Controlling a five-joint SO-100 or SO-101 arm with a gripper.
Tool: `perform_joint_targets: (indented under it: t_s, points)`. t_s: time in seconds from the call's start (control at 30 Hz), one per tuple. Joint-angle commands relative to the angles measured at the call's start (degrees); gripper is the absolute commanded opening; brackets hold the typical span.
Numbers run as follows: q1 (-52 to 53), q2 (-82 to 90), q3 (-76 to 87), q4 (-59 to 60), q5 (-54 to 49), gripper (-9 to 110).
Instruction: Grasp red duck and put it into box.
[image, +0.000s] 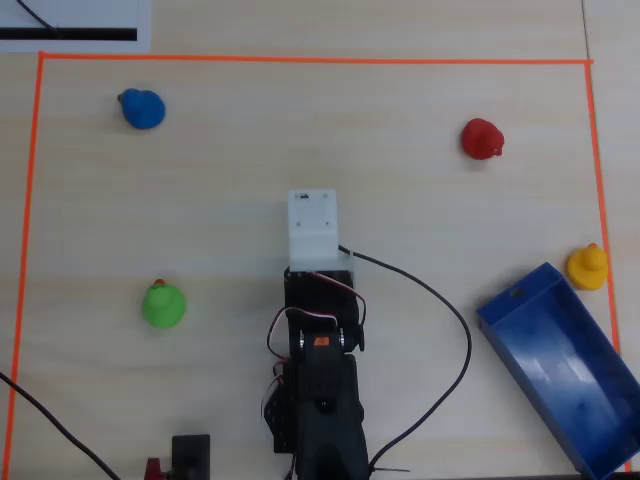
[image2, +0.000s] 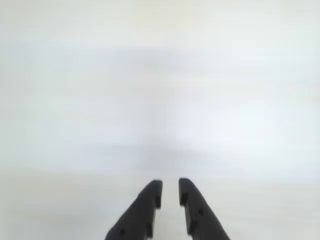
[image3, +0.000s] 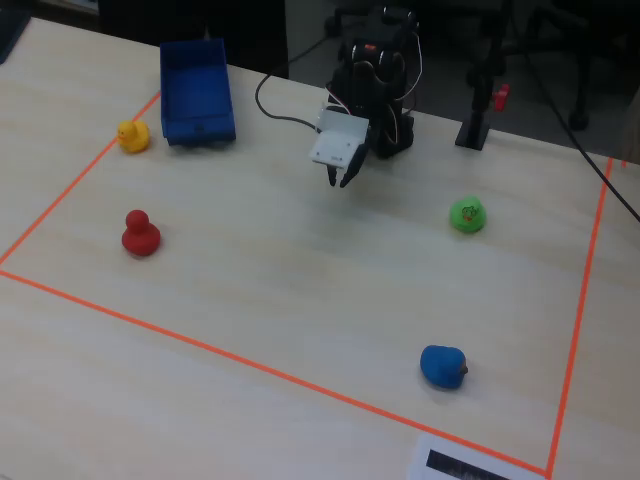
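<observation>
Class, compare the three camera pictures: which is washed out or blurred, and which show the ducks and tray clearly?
Wrist view: overexposed, featureless white blur; only the dark claw tips read, slightly apart. Overhead view: even light, mildly soft; red duck and blue box clear. Fixed view: sharpest, soft shadows, the duck distinct.

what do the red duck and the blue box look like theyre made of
The red duck looks like soft rubber or vinyl: one solid colour, rounded moulded body and head, dull sheen. The box looks like hard moulded plastic: thin straight walls, and a pale glare on its smooth floor in the overhead view. Neither can be confirmed by look alone.
</observation>
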Motion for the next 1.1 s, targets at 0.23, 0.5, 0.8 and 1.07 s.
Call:
perform_joint_targets:
  t_s: [0.23,0.5,0.8,1.07]
  points:
    - [15.29,-48.78,-50.45,-18.02,8.0,0]
    - [27.33,-72.6,-59.15,-57.13,11.16,14]
    - [34.01,-88.95,-55.11,-81.39,8.44,26]
    - [37.35,-99.93,-57.74,-87.45,5.01,28]
